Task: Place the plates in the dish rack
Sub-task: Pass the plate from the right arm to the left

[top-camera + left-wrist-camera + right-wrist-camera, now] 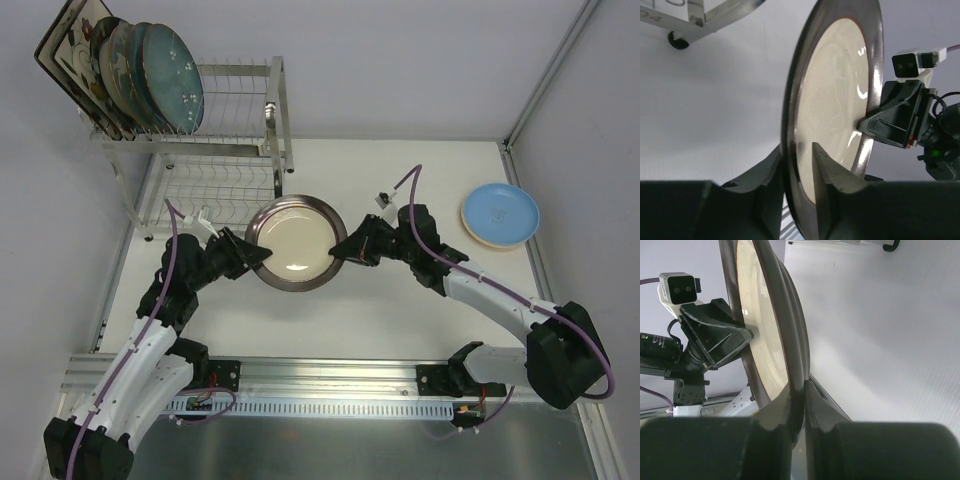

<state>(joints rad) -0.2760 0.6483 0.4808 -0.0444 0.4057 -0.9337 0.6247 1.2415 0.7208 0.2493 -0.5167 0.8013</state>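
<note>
A round dark-rimmed cream plate [296, 245] is held above the table between both arms. My left gripper [252, 254] is closing on its left rim, one finger on each face, as the left wrist view [796, 160] shows. My right gripper [342, 252] is shut on the opposite rim, seen in the right wrist view [802, 387]. The plate [835, 100] is seen at a slant in both wrist views [760, 330]. The silver dish rack [240, 110] stands at the back left. Several plates [150, 75], square floral and teal ones, stand in its upper tier.
A light blue plate [500, 213] lies on a pale yellow one at the right of the table. The rack's lower tier [215, 190] is just behind the left gripper. A rack foot [677, 40] shows in the left wrist view. Walls border the table.
</note>
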